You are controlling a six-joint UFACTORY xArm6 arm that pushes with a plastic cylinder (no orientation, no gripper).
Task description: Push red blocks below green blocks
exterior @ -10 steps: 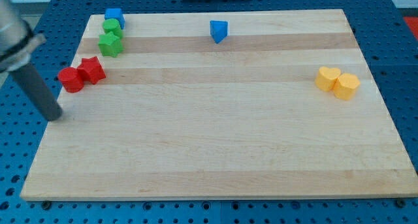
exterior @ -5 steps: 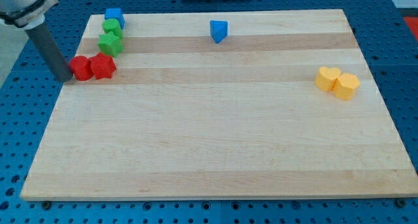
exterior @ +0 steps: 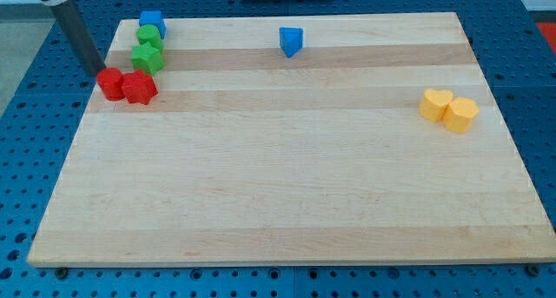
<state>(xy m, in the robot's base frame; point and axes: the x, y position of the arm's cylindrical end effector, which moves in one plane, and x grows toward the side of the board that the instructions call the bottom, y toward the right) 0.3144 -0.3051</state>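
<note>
Looking at the worktop (exterior: pixel 287 202), we found our tip (exterior: pixel 98 70) at the view's upper left, just beside the upper left edge of the red cylinder (exterior: pixel 110 83); contact could not be confirmed. No end effector was fitted, only the dark rod (exterior: pixel 78 33), so apart or together did not apply.

The red cylinder touched the red star block (exterior: pixel 139 87) on its right. Both reds sat directly below the green pair: the green star block (exterior: pixel 147 58) lay just above the red star, apart by a narrow gap, and a second green block (exterior: pixel 149 37), shape unclear, touched it from above. A blue cube (exterior: pixel 152 23) stood at the top of that column, against the second green.

A blue wedge-like block (exterior: pixel 291 41) lay alone near the top edge, around the middle, well apart from the rest. At the view's right, a yellow heart block (exterior: pixel 436 103) touched a yellow hexagon block, both far from our tip.
</note>
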